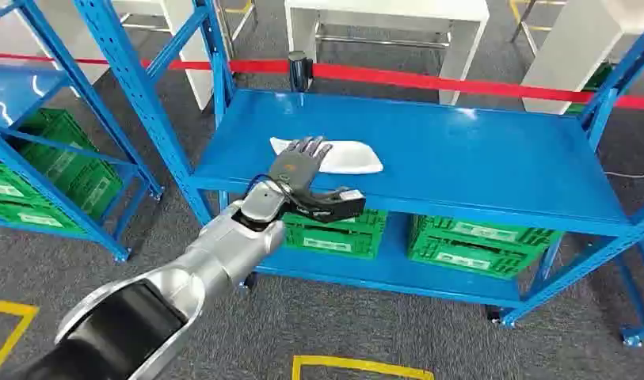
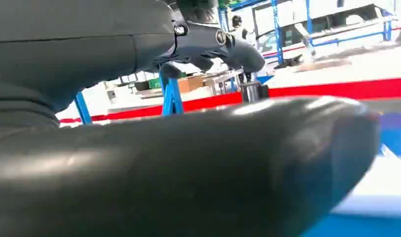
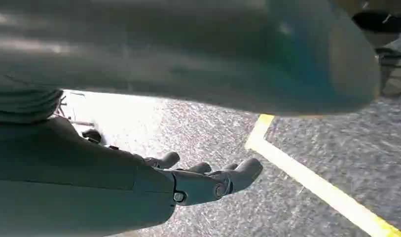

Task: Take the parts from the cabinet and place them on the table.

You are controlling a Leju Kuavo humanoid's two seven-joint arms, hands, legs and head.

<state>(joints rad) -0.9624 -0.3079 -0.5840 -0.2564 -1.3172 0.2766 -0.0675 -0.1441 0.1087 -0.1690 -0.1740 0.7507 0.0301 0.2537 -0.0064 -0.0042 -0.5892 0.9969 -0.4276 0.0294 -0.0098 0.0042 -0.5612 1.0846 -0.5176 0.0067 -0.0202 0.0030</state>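
Industrial storeroom or workshop floor; blue steel shelving racks (image 1: 429, 158) on grey speckled carpet (image 1: 366, 324); green plastic crates (image 1: 477, 241) stacked on lower shelves; yellow floor-marking tape (image 1: 358, 364); red barrier belt (image 1: 461, 81) strung from a black post (image 1: 299, 70); white tables (image 1: 386, 12) behind.

Grey speckled floor (image 1: 318, 324) with yellow tape lines (image 1: 358, 364), red barrier tape (image 1: 461, 82), white tables (image 1: 386, 12) behind

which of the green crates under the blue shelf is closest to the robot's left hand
The green crate directly below the left hand, on the left of the lower shelf. The other crate sits further right.
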